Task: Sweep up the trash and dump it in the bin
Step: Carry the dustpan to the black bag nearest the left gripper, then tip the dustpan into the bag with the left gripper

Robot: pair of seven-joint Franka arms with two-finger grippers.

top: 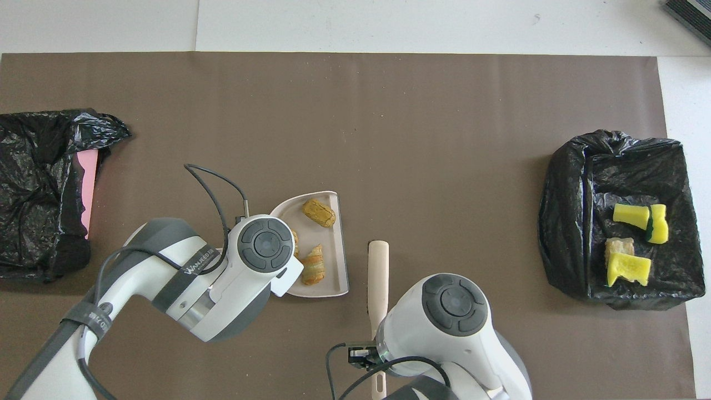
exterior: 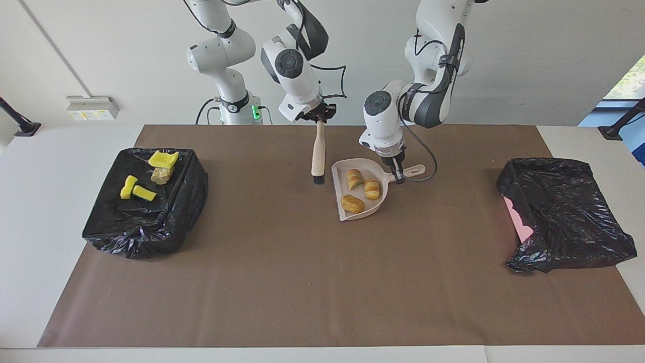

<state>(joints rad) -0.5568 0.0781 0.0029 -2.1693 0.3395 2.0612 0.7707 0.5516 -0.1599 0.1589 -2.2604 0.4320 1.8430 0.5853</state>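
Note:
Three tan bread-like bits of trash (exterior: 372,189) (top: 319,213) lie in the pale pink dustpan (exterior: 340,189) (top: 334,250) near the robots' side of the mat. My left gripper (exterior: 398,175) is shut on the dustpan's handle; its wrist hides it in the overhead view. My right gripper (exterior: 319,119) (top: 364,355) is shut on the handle of a beige brush (exterior: 318,154) (top: 378,272). The brush hangs bristles down beside the pan's open edge, toward the right arm's end. More trash (exterior: 162,159) (top: 639,215), yellow sponge bits and a tan chunk, lies in the bin (exterior: 146,222) (top: 572,222) at that end.
A second bin (exterior: 564,217) (top: 39,189), lined with a black bag with some pink showing at its edge, stands at the left arm's end. A brown mat (exterior: 312,282) covers the table between the two bins.

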